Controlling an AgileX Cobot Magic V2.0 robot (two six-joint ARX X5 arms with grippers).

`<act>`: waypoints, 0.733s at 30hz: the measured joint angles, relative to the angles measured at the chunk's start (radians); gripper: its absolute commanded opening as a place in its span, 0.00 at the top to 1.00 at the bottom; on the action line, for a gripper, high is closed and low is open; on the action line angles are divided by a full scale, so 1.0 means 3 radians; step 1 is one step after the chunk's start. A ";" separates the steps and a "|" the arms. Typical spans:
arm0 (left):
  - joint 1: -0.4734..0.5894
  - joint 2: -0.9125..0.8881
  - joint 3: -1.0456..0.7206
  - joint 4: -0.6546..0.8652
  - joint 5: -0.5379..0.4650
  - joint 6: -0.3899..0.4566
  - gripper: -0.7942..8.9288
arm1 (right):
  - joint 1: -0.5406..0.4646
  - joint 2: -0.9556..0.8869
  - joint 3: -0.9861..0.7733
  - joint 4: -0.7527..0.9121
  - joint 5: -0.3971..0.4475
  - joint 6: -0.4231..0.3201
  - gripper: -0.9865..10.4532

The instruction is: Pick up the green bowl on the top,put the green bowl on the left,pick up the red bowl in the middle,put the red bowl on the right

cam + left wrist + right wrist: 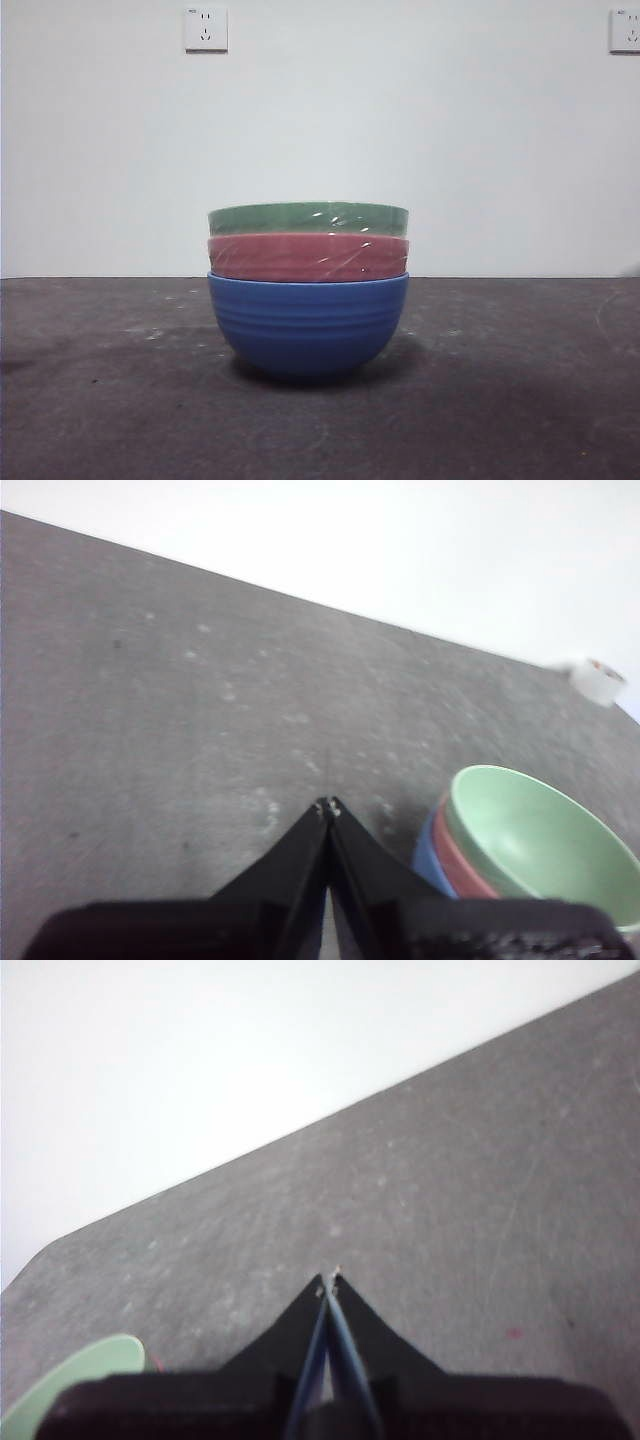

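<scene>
Three bowls sit nested in a stack at the centre of the front view, on a dark grey, scuffed surface [100,400] before a plain white wall. The green bowl [308,218] is on top, the red bowl [308,257] is in the middle, and a blue bowl [308,325] is at the bottom. Two white wall sockets [205,29] show at the top, one left of centre and one in the right corner. No arm appears in the front view. In the left wrist view the left claw [328,805] is clenched and holds nothing; the stack lies to the lower right of the frame, near but apart from it. In the right wrist view the right claw [329,1278] is likewise clenched and holds nothing, with only the green bowl's rim at the lower left corner.
</scene>
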 measured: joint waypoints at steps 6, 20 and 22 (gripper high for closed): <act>0.0000 0.0668 0.0582 -0.0027 0.0490 0.0251 0.93 | 0.0000 0.0605 0.0608 -0.0144 -0.0336 -0.0252 0.92; -0.0032 0.1703 0.1531 -0.0726 0.1316 0.0966 0.64 | 0.0000 0.1794 0.1554 -0.0772 -0.1280 -0.1039 0.75; -0.0060 0.1701 0.1536 -0.0725 0.1315 0.0996 0.55 | 0.0000 0.1841 0.1554 -0.0787 -0.1283 -0.1054 0.71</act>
